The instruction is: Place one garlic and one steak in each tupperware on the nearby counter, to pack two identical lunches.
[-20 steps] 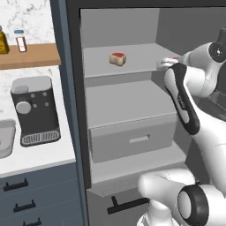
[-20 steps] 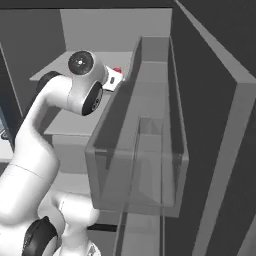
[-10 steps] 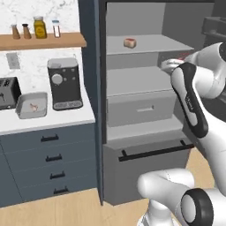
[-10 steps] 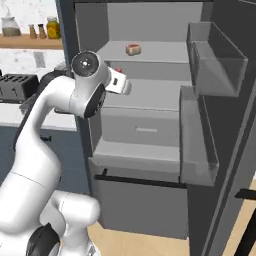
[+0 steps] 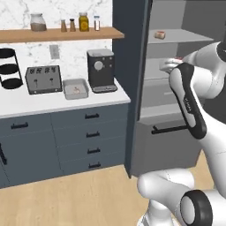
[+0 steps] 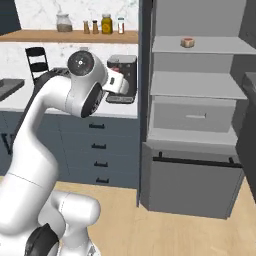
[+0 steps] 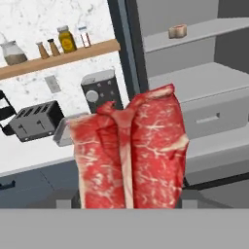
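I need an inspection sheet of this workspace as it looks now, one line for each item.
Surface: white counter, partly bare.
Job's things: grey tupperware beside the coffee machine, something small inside; one steak in the claw; another steak on the top fridge shelf.
Clutter: toaster, coffee machine, jars on the wooden shelf.
Grippers: claw shut on the steak.
Cables: nothing seen.
Surroundings: open fridge, wood floor.
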You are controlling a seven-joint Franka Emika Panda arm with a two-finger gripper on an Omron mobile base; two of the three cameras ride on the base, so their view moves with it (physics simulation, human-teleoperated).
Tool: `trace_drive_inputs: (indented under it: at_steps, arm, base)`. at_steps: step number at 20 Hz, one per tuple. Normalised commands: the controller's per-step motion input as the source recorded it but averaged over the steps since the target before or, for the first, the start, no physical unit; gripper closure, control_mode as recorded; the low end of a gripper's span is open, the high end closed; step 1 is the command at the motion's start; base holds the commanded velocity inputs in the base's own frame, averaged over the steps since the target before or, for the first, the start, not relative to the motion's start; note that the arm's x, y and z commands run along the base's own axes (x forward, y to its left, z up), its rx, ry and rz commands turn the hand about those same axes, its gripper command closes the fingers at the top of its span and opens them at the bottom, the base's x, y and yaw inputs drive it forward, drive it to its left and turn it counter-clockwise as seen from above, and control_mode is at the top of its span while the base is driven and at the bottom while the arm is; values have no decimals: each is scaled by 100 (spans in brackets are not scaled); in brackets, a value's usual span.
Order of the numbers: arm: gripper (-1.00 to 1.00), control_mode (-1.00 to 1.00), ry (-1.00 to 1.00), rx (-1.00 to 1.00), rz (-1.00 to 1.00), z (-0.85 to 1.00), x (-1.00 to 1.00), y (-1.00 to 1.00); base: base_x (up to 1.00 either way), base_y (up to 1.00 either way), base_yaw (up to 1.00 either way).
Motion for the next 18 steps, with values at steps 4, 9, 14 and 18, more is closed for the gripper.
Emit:
trace_drive_inputs:
  at_steps: [4,9,14,18]
  arm:
    - [100,100,0,0,0,0,0,0]
    - [100,100,0,0,0,0,0,0]
    - [100,100,0,0,0,0,0,0]
    - [100,100,0,0,0,0,0,0]
  base:
    - [40,100,-3]
    - [100,77,-11]
    - [100,27,-4]
    - [100,0,0]
